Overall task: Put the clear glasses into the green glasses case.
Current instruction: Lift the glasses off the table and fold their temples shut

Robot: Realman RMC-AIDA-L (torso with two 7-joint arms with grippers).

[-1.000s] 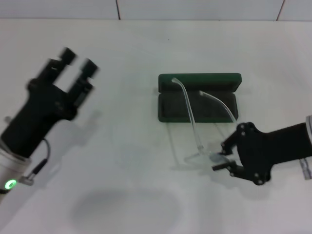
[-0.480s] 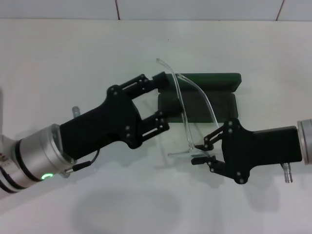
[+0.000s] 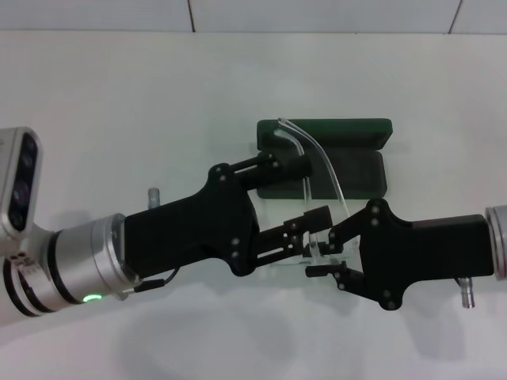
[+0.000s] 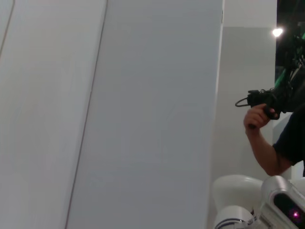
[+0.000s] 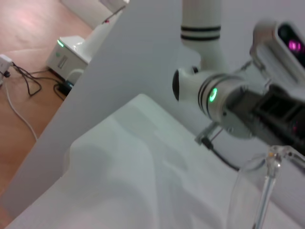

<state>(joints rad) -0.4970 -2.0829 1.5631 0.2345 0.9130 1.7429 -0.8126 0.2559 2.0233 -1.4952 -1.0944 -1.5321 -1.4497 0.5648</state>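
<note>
Both tools meet at the transparent, colourless plastic glasses (image 3: pixel 317 190), held above the white counter (image 3: pixel 158 103) just in front of the dark green oblong hard case (image 3: pixel 325 158).

The right tool (image 3: pixel 326 252) is clenched on the front frame of the glasses; their thin temple arms arc back over the open case, whose lid stands raised along its far edge with the dark interior exposed. The left tool (image 3: pixel 305 190) reaches in from the left with fingers spread: the upper finger (image 3: pixel 265 170) overlaps the case's near-left corner, the lower finger (image 3: pixel 305 224) lies just beside the frame. Whether either touches the glasses cannot be told. Open counter lies on all sides of the case except the near edge, where both tools crowd together. In the right wrist view, one clear frame piece (image 5: pixel 267 176) shows, with the left arm beyond it.
</note>
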